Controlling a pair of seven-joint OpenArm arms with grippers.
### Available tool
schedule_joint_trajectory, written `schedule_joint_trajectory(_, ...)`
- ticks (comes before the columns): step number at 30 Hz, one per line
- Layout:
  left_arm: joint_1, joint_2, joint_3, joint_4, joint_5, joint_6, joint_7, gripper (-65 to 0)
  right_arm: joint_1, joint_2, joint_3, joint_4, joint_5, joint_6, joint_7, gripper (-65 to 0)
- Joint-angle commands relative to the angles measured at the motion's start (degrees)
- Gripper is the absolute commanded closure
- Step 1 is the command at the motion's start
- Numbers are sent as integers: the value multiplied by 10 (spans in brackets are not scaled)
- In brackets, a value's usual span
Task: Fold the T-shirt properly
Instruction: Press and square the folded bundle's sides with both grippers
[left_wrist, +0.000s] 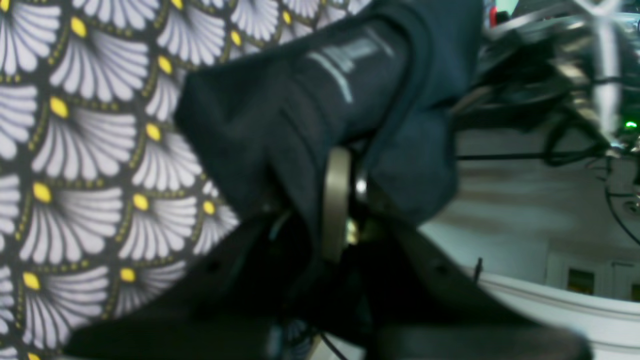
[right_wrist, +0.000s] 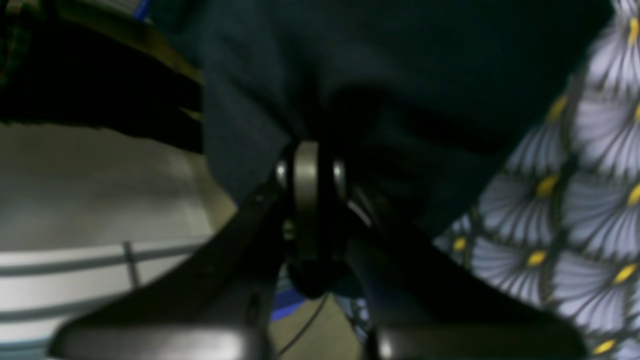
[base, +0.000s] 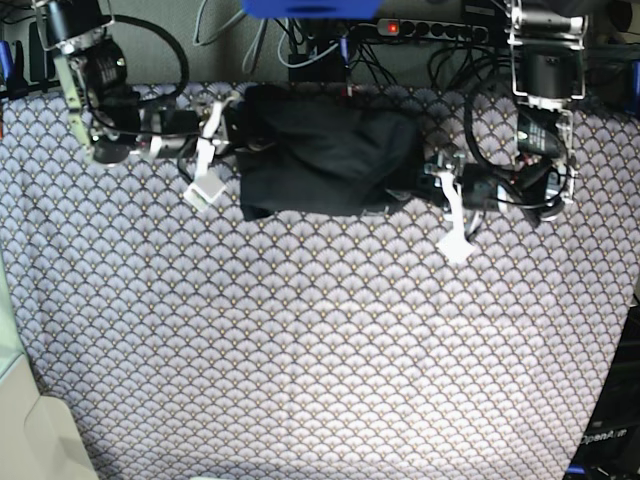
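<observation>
From the left of the base view, the right gripper (base: 232, 128) was clamped shut on the left edge of the T-shirt (base: 325, 150), and its own wrist view showed the jaws pinched tight with dark cloth bunched between and over them. The T-shirt lay as a compact dark bundle at the far middle of the scallop-patterned tablecloth (base: 300, 340), stretched between the two arms, close to the table's back edge. On the right, the left gripper (base: 425, 180) was likewise closed on the opposite edge, the fabric draped over its fingers (left_wrist: 336, 200) in the wrist view, with a pale printed mark visible on the cloth. The step in hand looked like carrying a fold across or drawing the shirt taut; doing it well would call for both arms moving level and together, keeping even tension so the layers did not slip or twist, and setting the edges down aligned before releasing. No containers were in view.
</observation>
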Motion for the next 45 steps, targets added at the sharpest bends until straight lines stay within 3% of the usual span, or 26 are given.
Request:
schedule_joint_trajectory(1,-12,-5,-1,9,-15,-3,-8,0,9,4,4,40,20,4,9,-26)
schedule_joint_trajectory(9,-12,-5,-3,9,-15,-3,-8,0,19,-7,4,149,20,4,-30,-26)
schedule_joint_trajectory(29,-9,4,0,9,-15,-3,-8,0,122,-3,-2,-25,17,4,-4,-26)
schedule_joint_trajectory(37,-10,4,-2,9,-12,-3,-8,0,122,-14,-2,-83,-78,4,13,-26)
schedule_joint_trajectory(45,-11,4,-3,9,-13,-3,-8,0,121,-21,-2,-97,-126,4,33,-26)
